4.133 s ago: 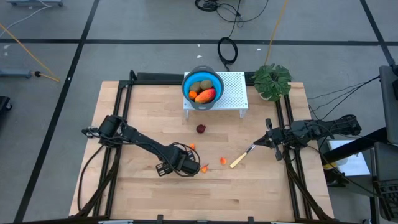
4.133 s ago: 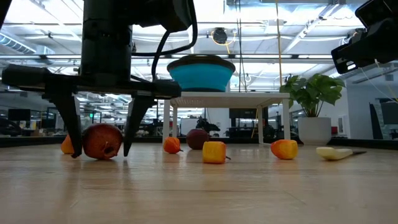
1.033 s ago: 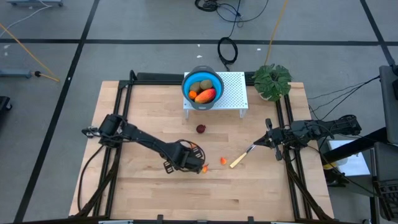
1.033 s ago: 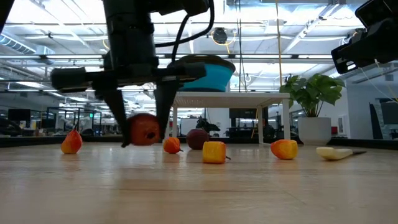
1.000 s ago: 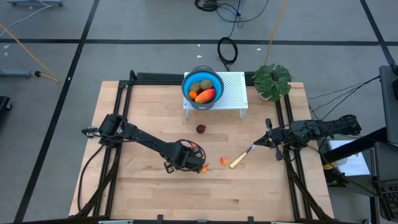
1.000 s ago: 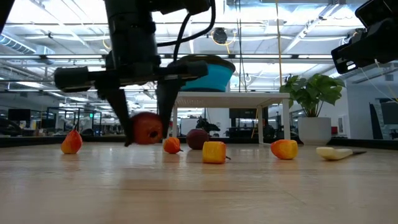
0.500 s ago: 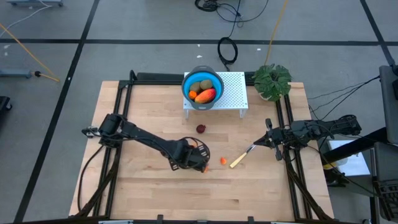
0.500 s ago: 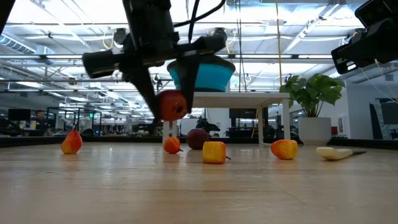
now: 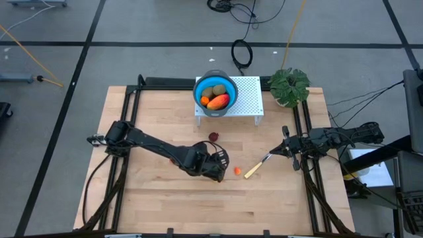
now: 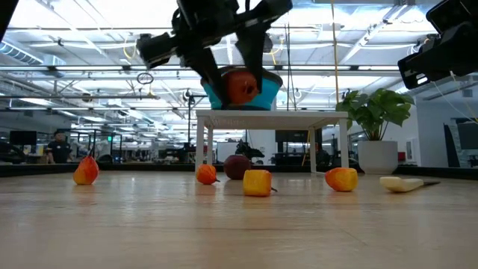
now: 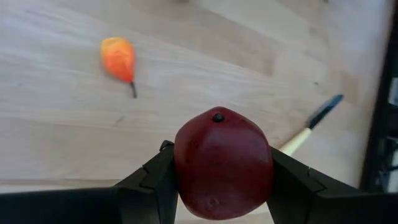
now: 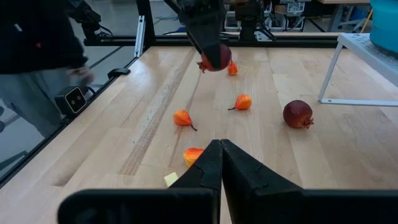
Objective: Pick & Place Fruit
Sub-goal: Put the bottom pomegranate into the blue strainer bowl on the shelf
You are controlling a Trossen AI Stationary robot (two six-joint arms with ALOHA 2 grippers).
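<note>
Holding a dark red ball up off the counter, well short of the blue bowl, the left gripper pinches its round sides (slippery ones). It could pop out and roll away.

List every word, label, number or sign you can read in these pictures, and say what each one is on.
None can be read.
The fruit, the blue bowl, the white stand, the knife and the wooden table show no lettering.
The small grey device with a square mark beside the table is too small to read.
Screens in the room behind are too blurred to read.
</note>
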